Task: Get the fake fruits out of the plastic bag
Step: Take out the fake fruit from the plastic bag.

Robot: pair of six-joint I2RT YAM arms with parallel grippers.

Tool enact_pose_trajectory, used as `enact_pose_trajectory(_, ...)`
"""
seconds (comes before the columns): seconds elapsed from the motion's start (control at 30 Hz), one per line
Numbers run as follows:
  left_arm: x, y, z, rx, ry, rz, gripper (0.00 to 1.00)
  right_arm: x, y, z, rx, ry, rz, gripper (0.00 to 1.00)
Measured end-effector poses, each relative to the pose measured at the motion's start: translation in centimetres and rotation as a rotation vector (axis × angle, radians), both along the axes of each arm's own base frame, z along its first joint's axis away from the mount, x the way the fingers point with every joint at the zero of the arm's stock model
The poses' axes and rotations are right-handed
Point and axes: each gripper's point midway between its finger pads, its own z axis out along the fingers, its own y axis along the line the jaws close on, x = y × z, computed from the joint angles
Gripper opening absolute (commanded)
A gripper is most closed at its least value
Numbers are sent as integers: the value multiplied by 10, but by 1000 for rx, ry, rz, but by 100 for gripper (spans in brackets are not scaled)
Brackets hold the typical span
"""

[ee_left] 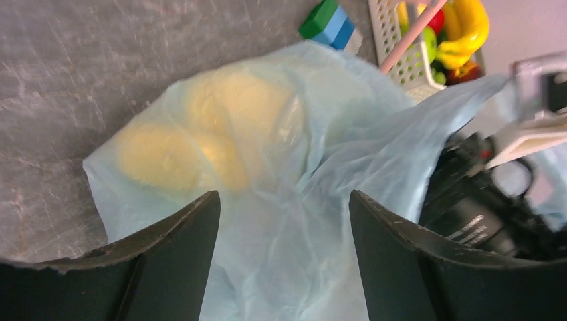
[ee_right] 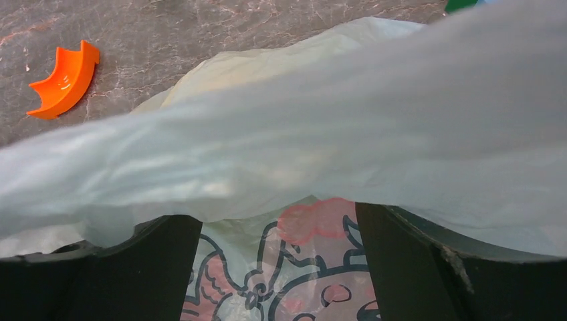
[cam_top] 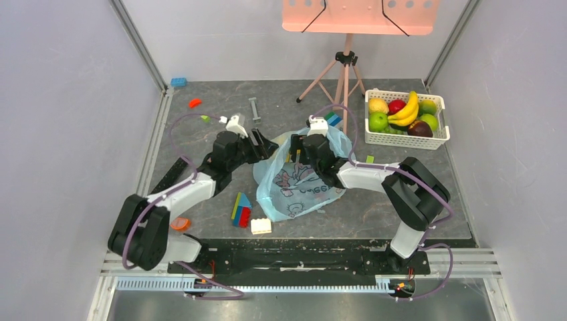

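The light-blue plastic bag [cam_top: 301, 184] with its pink-and-dark cartoon print lies crumpled mid-table. Pale yellow fruit [ee_left: 200, 137] shows through the film at the bag's far end, and also in the right wrist view [ee_right: 254, 73]. My left gripper [cam_top: 264, 144] is open at the bag's left edge, its jaws spread just above the film [ee_left: 282, 200]. My right gripper [cam_top: 299, 152] is open at the bag's top, with a fold of film draped over its fingertips [ee_right: 277, 214] and the print between them. A banana bunch [cam_top: 406, 110] and a dark maroon fruit [cam_top: 420, 128] lie in the basket.
A white slotted basket [cam_top: 401, 141] with other fruits stands at the back right. A tripod [cam_top: 344, 73] stands behind the bag. Building blocks [cam_top: 242, 210] and a white brick [cam_top: 261, 226] lie near the bag's front left. An orange curved piece [ee_right: 63, 77] lies on the table.
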Motion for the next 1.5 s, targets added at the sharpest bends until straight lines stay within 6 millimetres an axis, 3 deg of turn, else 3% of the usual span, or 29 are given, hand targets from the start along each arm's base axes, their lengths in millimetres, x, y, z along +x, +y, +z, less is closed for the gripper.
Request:
enact_pose_trajectory(0.1, 5, 7, 27, -2, -39, 41, 80, -1, -1, -1, 6, 0, 2, 87)
enact_pose_trajectory(0.2, 23, 13, 49, -10, -72, 84, 78, -4, -2, -4, 9, 5, 7, 88)
enact_pose_trajectory(0.33, 70, 8, 62, -11, -82, 102, 74, -5, -4, -9, 20, 12, 15, 91)
enact_pose_trajectory(0.47, 114, -14, 38, 9, -48, 54, 71, -6, -6, -12, 42, 10, 23, 94)
enact_pose_trajectory(0.67, 141, -42, -14, 20, 40, -52, 65, -8, -2, -12, 96, 5, 47, 97)
enact_pose_trajectory(0.77, 147, -52, -27, 13, 59, -98, 63, -4, 2, -5, 125, -16, 58, 98)
enact_pose_trajectory(1.0, 155, -71, -34, -11, 79, -190, 60, 1, 4, 3, 153, -45, 78, 98)
enact_pose_trajectory(1.27, 142, -73, -60, 19, 156, -253, 58, 9, -11, -4, 159, -49, 86, 98)
enact_pose_trajectory(1.5, 131, -75, -75, 24, 211, -290, 54, 10, -4, -6, 157, -65, 148, 98)
